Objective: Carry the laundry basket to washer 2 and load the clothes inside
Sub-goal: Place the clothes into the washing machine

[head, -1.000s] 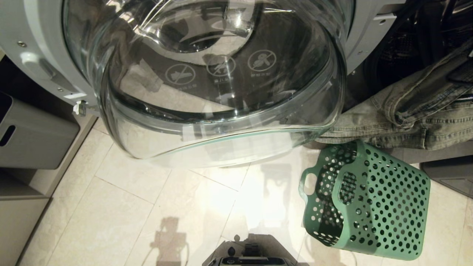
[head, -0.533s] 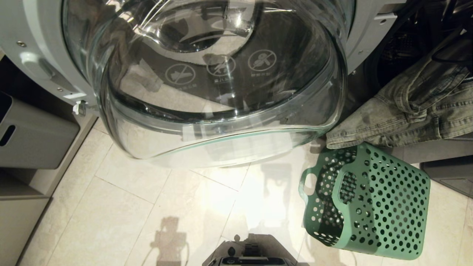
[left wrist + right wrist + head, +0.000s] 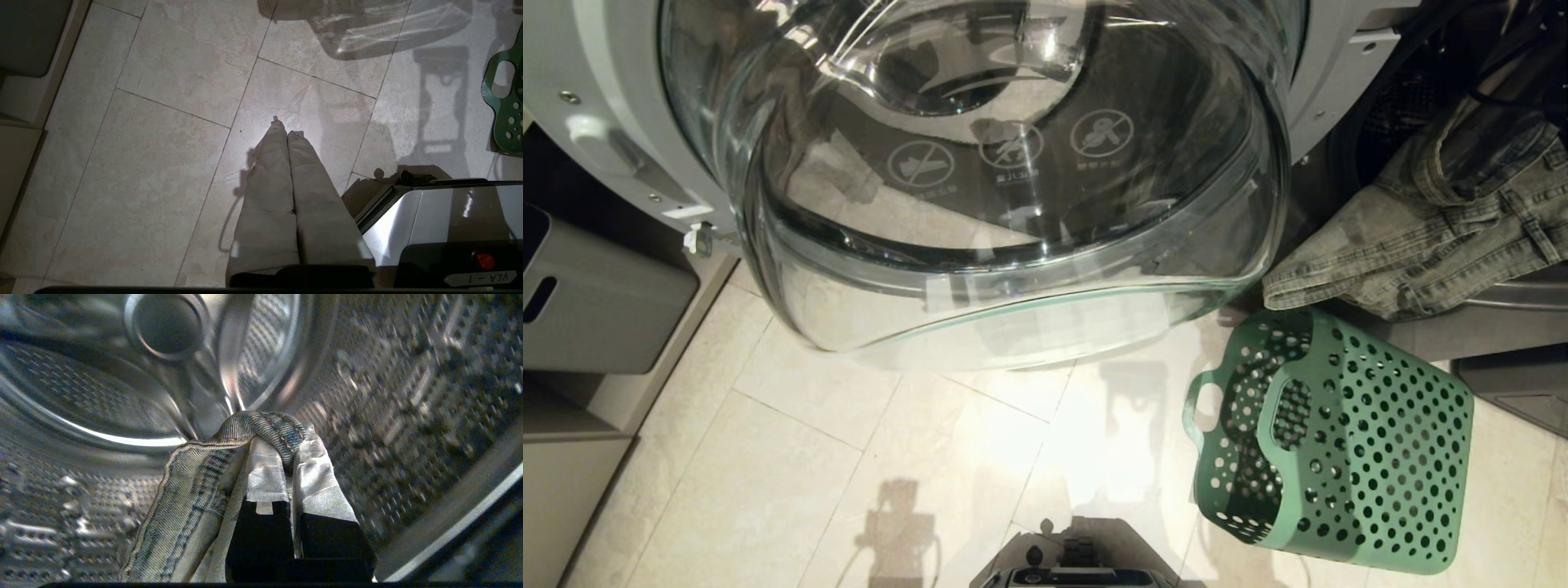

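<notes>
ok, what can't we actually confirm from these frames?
- Washer number: no label shows; the open glass door fills the head view.
- Right end effector: in the head view it is lost in the dark opening at the right edge.
- Drum: blurred in the right wrist view; the denim hides its floor.
- Laundry basket: its far inside is hidden by its own wall.
- Left end effector: outside the head view.

Three round prohibition signs (image 3: 1011, 147), crossed-out pictograms, seen through glass washer door (image 3: 1013, 245); small captions beneath them too fine to read. White label (image 3: 478, 278) on robot base (image 3: 441, 220) in left wrist view, upside down, reads "VLA-1". No other legible text.
</notes>
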`<state>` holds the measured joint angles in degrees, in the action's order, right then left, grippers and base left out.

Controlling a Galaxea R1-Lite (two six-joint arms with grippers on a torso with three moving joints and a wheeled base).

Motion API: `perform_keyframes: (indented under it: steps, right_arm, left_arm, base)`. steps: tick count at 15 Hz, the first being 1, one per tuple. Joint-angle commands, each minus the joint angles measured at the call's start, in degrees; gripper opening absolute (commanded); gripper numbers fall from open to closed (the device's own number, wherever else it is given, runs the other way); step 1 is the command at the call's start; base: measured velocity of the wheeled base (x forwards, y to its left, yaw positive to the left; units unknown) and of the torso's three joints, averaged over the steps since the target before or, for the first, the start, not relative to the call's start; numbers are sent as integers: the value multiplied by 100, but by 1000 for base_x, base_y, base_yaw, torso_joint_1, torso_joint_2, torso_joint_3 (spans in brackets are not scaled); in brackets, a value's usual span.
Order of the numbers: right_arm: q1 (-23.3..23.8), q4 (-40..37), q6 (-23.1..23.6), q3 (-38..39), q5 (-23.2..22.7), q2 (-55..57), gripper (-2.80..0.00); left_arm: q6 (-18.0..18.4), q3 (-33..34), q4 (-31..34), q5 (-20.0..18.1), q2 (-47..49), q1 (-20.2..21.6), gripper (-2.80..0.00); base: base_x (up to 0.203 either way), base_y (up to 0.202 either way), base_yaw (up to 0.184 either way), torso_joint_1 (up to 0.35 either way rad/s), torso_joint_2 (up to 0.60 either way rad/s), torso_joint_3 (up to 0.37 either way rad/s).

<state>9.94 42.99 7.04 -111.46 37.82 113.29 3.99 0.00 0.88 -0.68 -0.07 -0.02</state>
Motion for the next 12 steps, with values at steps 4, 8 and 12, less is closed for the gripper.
perform_keyframes:
  steps: [4,8,12]
  right_arm:
    - [-36,963,440,-42,-395,57,-280]
    - [-10,1087,430,-33,-399,162,-280]
    - [-10,1847,649,-39,-401,284,-280]
  left_arm:
    - [2,9,0,-2,-1,-2,-280]
    - [5,9,0,-2,-1,2,-280]
    - [6,9,0,-2,-1,2,-280]
  base:
    - [0,0,0,0,0,0]
    - [0,0,0,0,0,0]
    - [0,0,0,0,0,0]
